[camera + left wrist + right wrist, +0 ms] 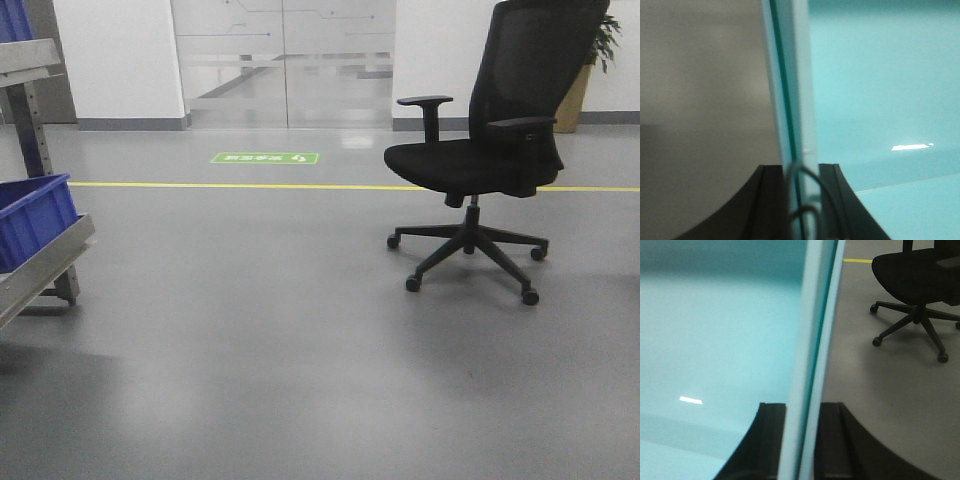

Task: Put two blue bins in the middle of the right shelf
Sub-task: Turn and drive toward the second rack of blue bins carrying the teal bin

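A pale sky-blue bin [880,90] fills the right of the left wrist view, and its inside [715,330] fills the left of the right wrist view. At each side the wall shows two pale layers with a dark teal gap between them, like two nested bins. My left gripper [801,172] is shut on the left wall, one black finger [772,200] outside it. My right gripper [801,410] is shut on the right wall, one finger [835,440] outside it. The bins hang above grey floor. The right shelf middle is out of view. The front view shows neither bins nor grippers.
A black office chair [480,150] on castors stands on the grey floor ahead to the right, also seen as the chair [920,275] beyond the right wall. At the far left is a steel rack [40,260] holding a dark blue tub [30,215]. A yellow floor line [250,186] crosses ahead.
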